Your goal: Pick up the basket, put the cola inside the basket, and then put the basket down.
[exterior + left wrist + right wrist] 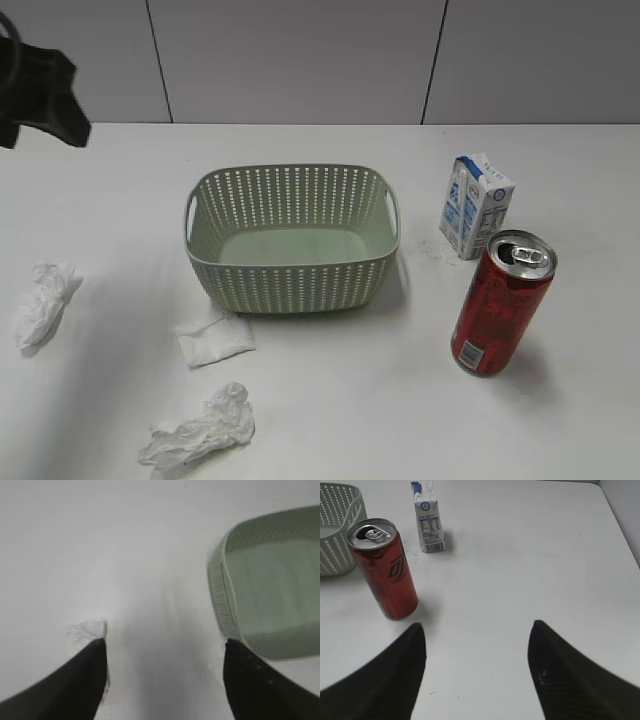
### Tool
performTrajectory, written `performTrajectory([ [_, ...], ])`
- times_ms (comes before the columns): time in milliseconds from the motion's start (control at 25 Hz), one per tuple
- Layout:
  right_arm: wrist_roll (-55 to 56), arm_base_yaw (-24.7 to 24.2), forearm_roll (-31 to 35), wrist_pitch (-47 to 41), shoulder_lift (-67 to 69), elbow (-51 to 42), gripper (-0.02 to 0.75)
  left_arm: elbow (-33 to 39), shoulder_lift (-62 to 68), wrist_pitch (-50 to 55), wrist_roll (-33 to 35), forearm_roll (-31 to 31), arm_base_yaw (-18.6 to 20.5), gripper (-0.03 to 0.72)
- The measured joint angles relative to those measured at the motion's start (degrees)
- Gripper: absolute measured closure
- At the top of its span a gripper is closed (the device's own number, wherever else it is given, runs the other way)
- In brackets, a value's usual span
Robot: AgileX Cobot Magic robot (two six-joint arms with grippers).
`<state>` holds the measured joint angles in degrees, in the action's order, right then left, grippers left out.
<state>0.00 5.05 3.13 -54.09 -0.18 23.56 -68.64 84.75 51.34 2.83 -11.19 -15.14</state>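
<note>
The pale green basket (290, 240) stands empty in the middle of the white table; it also shows at the right of the left wrist view (270, 585) and the top left of the right wrist view (337, 525). The red cola can (502, 303) stands upright right of the basket, also in the right wrist view (385, 570). My left gripper (162, 645) is open and empty, high over the table left of the basket; only part of the arm (40, 95) shows in the exterior view. My right gripper (477, 627) is open and empty, right of the can.
A white-and-blue milk carton (475, 205) stands behind the can, also in the right wrist view (427, 517). Crumpled tissues lie at the left (42, 300), in front of the basket (213, 338) and at the front (200, 428).
</note>
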Motion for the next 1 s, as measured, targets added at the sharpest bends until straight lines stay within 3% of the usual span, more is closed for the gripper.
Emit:
performTrajectory([
  [160, 0.0, 0.0, 0.06, 0.0, 0.0, 0.0, 0.251, -5.78, 8.76, 2.88, -2.83, -0.12, -4.03, 0.137],
  [520, 0.0, 0.0, 1.04, 0.0, 0.0, 0.0, 0.251, -15.75, 23.09, 5.15, -11.59, 0.05, -8.24, 0.137],
  [1000, 0.0, 0.0, 1.15, 0.06, 0.0, 0.0, 0.251, -18.53, 33.57, 5.58, -20.14, 3.18, -10.37, 0.18],
])
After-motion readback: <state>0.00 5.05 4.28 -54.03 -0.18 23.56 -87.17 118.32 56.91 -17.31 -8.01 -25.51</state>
